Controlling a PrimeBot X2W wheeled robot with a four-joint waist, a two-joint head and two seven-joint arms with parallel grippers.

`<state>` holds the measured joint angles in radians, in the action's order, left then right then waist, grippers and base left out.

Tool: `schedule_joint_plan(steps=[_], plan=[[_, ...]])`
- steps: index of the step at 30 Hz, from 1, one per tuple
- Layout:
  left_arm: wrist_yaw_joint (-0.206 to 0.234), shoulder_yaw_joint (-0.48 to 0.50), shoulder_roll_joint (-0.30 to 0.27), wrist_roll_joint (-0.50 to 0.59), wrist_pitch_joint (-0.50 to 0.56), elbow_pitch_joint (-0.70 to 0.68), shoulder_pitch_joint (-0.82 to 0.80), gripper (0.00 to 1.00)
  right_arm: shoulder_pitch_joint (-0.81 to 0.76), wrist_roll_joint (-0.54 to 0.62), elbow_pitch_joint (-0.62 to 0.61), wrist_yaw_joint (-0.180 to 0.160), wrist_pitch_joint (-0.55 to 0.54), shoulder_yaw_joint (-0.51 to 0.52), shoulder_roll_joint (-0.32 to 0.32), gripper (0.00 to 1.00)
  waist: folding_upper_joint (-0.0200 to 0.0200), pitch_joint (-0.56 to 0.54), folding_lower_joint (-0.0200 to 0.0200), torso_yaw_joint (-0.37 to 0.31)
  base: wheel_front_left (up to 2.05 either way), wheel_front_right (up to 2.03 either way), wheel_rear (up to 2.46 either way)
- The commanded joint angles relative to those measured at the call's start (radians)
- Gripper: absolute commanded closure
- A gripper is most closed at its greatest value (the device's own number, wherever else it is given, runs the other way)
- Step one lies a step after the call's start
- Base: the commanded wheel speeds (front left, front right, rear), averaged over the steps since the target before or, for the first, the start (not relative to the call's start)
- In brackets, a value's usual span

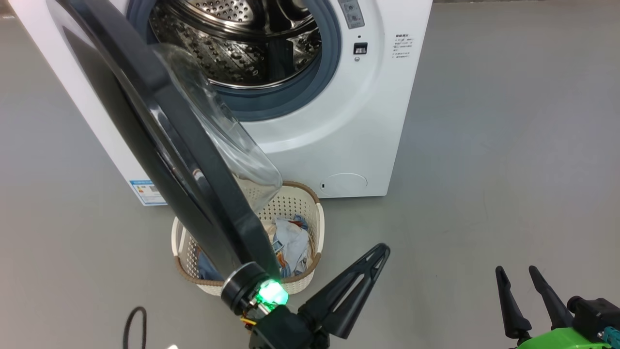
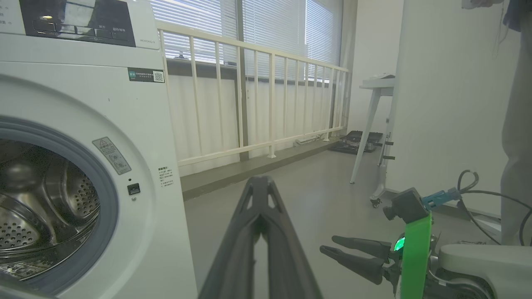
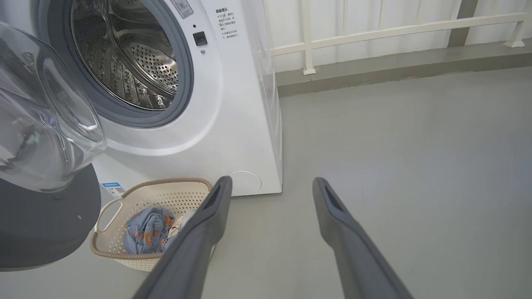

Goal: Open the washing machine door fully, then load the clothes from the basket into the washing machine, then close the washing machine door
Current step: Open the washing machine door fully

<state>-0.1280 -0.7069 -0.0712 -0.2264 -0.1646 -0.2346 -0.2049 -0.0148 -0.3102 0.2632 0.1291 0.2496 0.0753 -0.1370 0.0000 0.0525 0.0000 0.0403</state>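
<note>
Washing machine (image 1: pixel 339 121) sits on grey floor (image 1: pixel 508 145), drum (image 1: pixel 232 43) exposed, nothing visible inside. Washing machine door (image 1: pixel 160 121) is swung out on the left hinge side, black rim edge-on in the head view, clear glass bowl (image 1: pixel 218 131) bulging toward the opening. Basket (image 1: pixel 300 283) is on the floor just in front of the machine, left of the round filter cover (image 1: pixel 344 184); the door's lower edge overlaps the basket's left part in the head view. Clothes (image 1: pixel 290 242) are all in the basket, blue piece with orange print on top in the right wrist view (image 3: pixel 145 228), pale piece beside it. Left gripper (image 1: pixel 384 249) is closed, 2 fingers pressed together, holding nothing, tips over the floor just right of the basket, pointing up-right away from the door. Its wrist with the green light (image 1: pixel 271 293) sits right by the door's bottom edge; cannot tell if touching. Right gripper (image 1: pixel 516 269) is spread wide, empty, low right, well apart from basket and machine. In the right wrist view its fingers (image 3: pixel 332 216) frame bare floor, the basket (image 3: pixel 174 199) to their left. Blue label sticker (image 1: pixel 145 191) at machine's lower left. Dark cable loop (image 1: pixel 135 325) on floor bottom left.
</note>
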Motion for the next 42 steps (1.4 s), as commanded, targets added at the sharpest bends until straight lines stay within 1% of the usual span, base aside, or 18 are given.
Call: schedule_joint_plan(steps=[1,4,5,7,12,18,26,36,40,42], plan=[[0.002,0.024,-0.001,-0.016,-0.009,-0.006,-0.005,1.00,0.036,-0.005,-0.020,0.002,0.012,-0.023,-0.023,0.00,0.0000,0.006,0.0000,0.003,0.00,0.00,0.00],[0.011,0.028,-0.011,-0.015,-0.018,0.038,0.010,1.00,0.039,-0.006,-0.022,0.002,0.012,-0.020,-0.025,0.00,0.0000,0.014,0.0000,0.008,0.00,0.00,0.00],[0.016,0.029,-0.021,-0.001,-0.020,0.057,0.009,1.00,0.040,-0.006,-0.022,0.002,0.012,-0.019,-0.025,0.00,0.0000,0.017,0.0000,0.009,0.00,0.00,0.00],[0.029,0.037,-0.023,0.004,-0.031,0.093,0.015,1.00,0.043,-0.003,-0.019,0.002,0.012,-0.018,-0.027,0.00,0.0000,0.021,0.0000,0.013,0.00,0.00,0.00],[0.058,0.072,-0.019,-0.006,-0.058,0.166,0.012,1.00,0.047,-0.007,-0.013,0.002,0.012,-0.020,-0.025,0.00,0.0000,0.023,0.0000,0.021,0.00,0.00,0.00],[0.099,0.108,-0.010,-0.025,-0.061,0.232,-0.001,1.00,0.048,-0.008,-0.009,0.002,0.012,-0.025,-0.029,0.00,0.0000,0.019,0.0000,0.030,0.00,0.00,0.00],[0.127,0.107,0.004,-0.048,-0.054,0.268,-0.024,1.00,0.046,-0.015,-0.006,0.002,0.012,-0.032,-0.032,0.00,0.0000,0.018,0.0000,0.035,0.00,0.00,0.00],[0.198,0.118,0.013,-0.070,-0.026,0.295,-0.043,1.00,0.050,-0.020,-0.004,0.002,0.012,-0.040,-0.032,0.00,0.0000,0.035,0.0000,0.042,0.00,0.00,0.00],[0.220,0.117,0.014,-0.074,-0.014,0.296,-0.046,1.00,0.054,-0.023,0.001,0.002,0.012,-0.044,-0.033,0.00,0.0000,0.040,0.0000,0.051,0.00,0.00,0.00],[0.241,0.120,0.016,-0.080,-0.004,0.295,-0.045,1.00,0.057,-0.024,0.003,0.002,0.012,-0.041,-0.031,0.00,0.0000,0.043,0.0000,0.060,0.00,0.00,0.00]])
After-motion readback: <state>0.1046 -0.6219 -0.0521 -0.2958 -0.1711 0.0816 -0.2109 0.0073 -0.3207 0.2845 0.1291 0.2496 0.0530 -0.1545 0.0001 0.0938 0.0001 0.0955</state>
